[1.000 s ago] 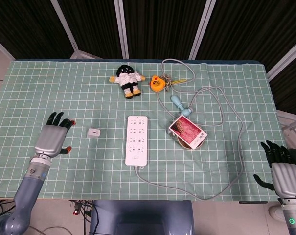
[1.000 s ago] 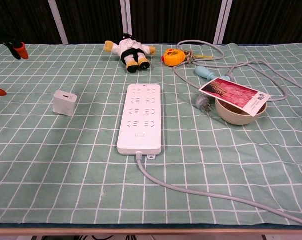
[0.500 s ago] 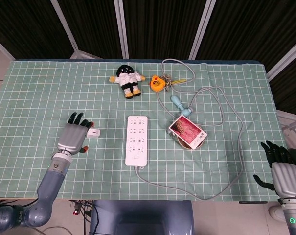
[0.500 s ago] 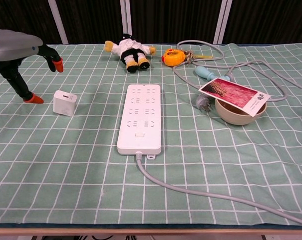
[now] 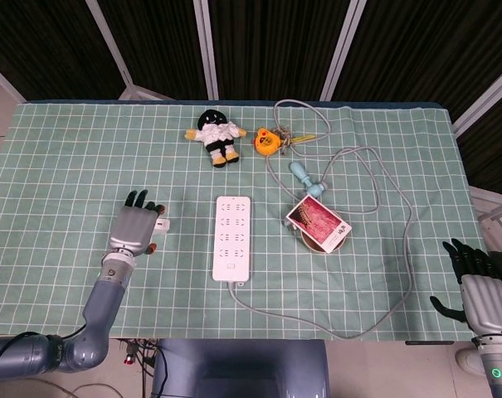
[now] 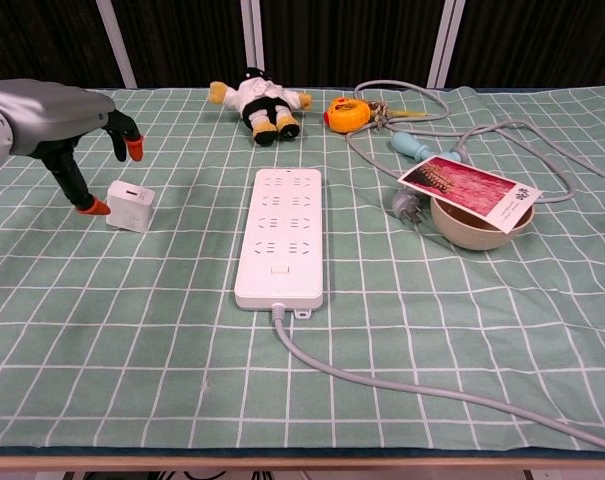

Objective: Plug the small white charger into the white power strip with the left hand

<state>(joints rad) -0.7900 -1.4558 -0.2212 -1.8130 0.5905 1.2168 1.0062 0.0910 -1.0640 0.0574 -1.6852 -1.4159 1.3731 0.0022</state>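
My left hand (image 6: 62, 120) hovers just left of the charger (image 6: 130, 206), fingers spread wide and holding nothing, one orange-tipped fingertip (image 6: 94, 207) down just beside the charger's left face. I can't tell from either view whether it is touching. The charger sits on the tabletop (image 5: 60, 157) at about nine o'clock from the power strip (image 5: 232, 236), near it but clearly apart, with a few squares of green checked cloth between.

It's a small white block, so I judge it light and rigid, with smooth plastic sides that could slip under hard fingertips. It may skate across the cloth if I nudge it from one side only. Best hold, I reckon, is a pinch across two opposite flat faces, thumb on one and a finger on the other, keeping the prong end free. I can't see the prongs from here, so which face carries them is unclear.

The strip looks long, flat and stiff, its cord running off toward six o'clock. It will likely shift if I push in at an angle.

My right hand (image 5: 481, 294) rests idle at the far four o'clock corner, fingers apart, empty.
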